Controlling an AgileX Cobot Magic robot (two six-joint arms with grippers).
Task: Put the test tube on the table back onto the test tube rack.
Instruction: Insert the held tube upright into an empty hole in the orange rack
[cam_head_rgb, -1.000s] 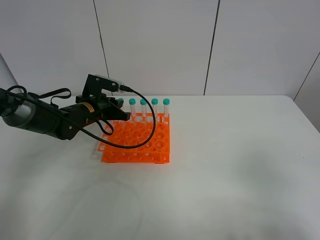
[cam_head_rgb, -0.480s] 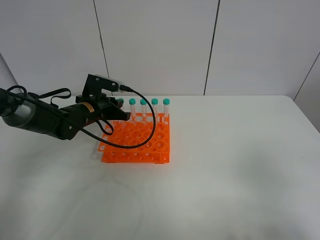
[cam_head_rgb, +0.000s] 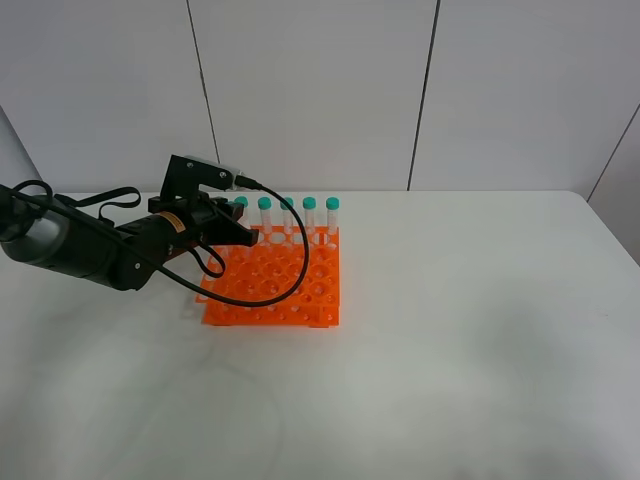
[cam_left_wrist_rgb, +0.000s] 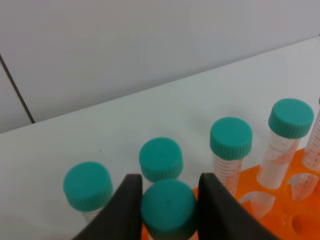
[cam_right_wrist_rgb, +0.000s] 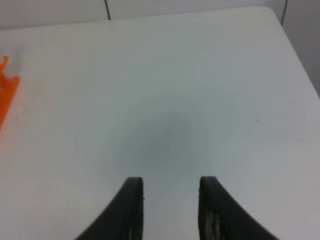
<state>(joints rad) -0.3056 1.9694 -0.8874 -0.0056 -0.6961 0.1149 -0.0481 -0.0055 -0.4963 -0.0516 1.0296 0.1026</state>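
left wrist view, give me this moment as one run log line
left pincer: around test tube cap | tube: over test tube rack | right pincer: empty

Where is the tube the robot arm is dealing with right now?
The test tube sits between the left gripper fingers, over the back left part of the orange test tube rack, just in front of the row of other capped tubes standing there.

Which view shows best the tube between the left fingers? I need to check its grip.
The left wrist view: the test tube, teal cap up, sits between the left gripper fingers. The exterior high view hides it behind the arm; the right wrist view misses it.
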